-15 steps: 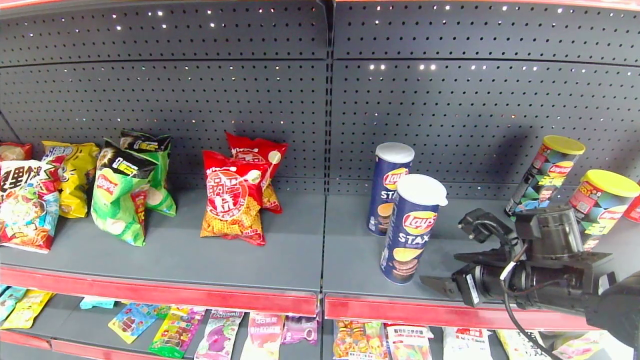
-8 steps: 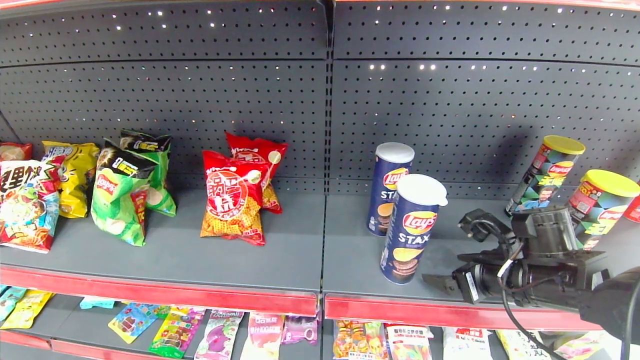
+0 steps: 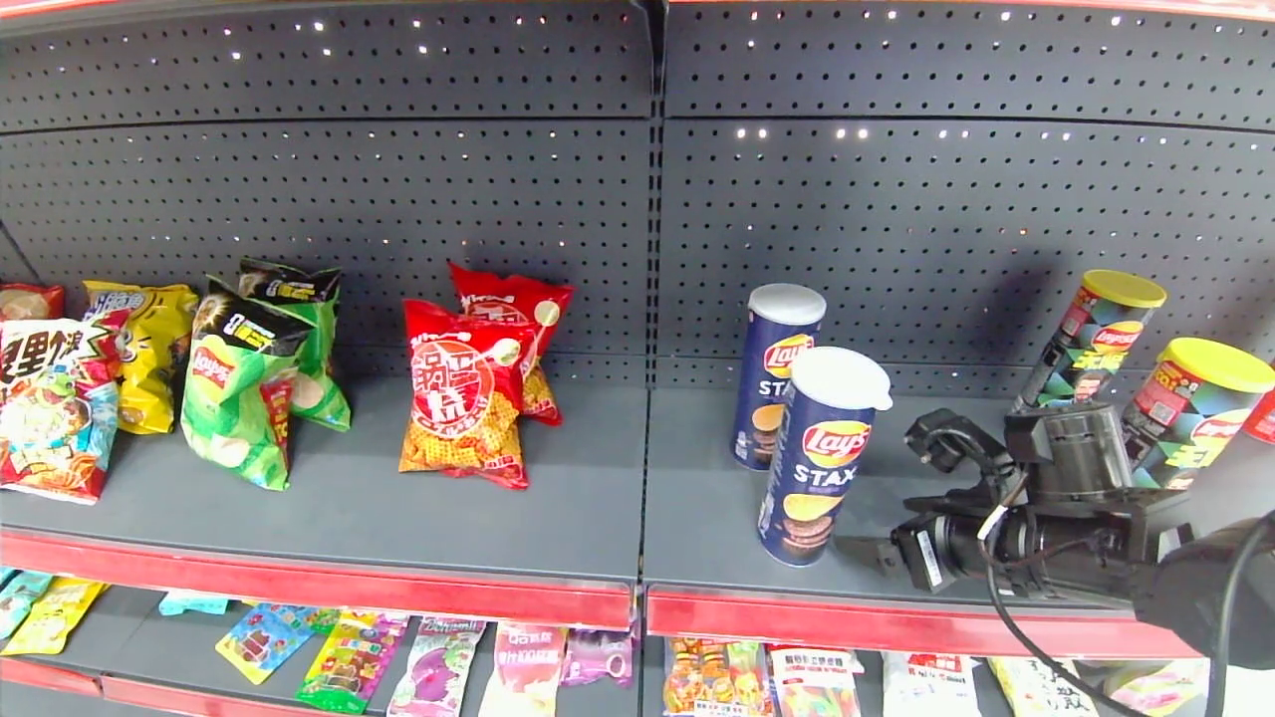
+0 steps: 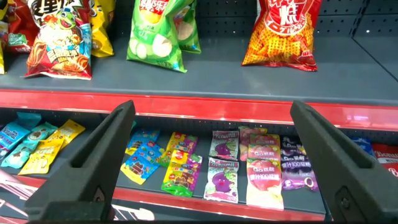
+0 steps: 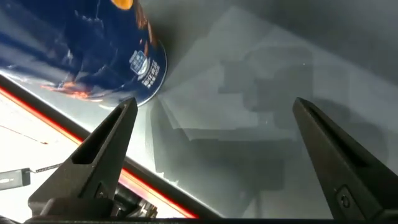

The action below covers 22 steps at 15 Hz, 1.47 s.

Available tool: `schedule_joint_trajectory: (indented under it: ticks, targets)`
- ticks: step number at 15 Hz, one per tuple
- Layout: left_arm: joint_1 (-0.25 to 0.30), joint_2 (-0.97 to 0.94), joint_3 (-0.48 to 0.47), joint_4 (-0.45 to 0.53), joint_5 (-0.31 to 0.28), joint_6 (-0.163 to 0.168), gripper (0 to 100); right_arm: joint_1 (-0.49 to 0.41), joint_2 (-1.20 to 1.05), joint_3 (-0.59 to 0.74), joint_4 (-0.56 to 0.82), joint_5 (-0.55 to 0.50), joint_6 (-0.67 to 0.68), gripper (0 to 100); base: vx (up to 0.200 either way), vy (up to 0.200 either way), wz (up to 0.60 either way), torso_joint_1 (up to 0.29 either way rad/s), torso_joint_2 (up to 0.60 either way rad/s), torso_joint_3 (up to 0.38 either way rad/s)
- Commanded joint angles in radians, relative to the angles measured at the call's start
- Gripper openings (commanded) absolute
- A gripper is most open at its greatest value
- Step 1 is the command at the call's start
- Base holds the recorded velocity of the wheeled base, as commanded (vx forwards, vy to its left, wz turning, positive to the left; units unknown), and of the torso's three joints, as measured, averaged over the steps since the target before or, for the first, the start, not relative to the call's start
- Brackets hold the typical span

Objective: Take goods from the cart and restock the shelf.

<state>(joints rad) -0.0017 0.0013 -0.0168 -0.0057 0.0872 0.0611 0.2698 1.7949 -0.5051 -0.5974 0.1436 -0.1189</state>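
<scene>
grey metal shelf deck (image 3: 558, 498) carries the tall blue cylindrical chip can with white lid (image 3: 822, 458) upright near its red front lip (image 3: 877, 627), right gripper (image 3: 882, 528) spread empty just beside it, so we'd ease further in slowly, toward the can.

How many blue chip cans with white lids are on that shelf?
2. The front blue can stands near the shelf edge; the rear blue can stands just behind it, closer to the back panel. No others seem hidden.
</scene>
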Motion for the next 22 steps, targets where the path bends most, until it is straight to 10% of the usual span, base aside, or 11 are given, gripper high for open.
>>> schedule_joint_trajectory:
  ticks: [1, 22]
  targets:
    - [0.000, 0.002, 0.000, 0.000, 0.000, 0.000, 100, 0.005, 0.003, -0.004, 0.001, 0.001, -0.001, 100, 0.000, 0.000, 0.00, 0.000, 0.00, 0.000]
    - [0.000, 0.002, 0.000, 0.000, 0.000, 0.002, 100, 0.023, 0.020, -0.020, -0.001, 0.002, -0.002, 100, 0.000, 0.000, 0.00, 0.000, 0.00, 0.000]
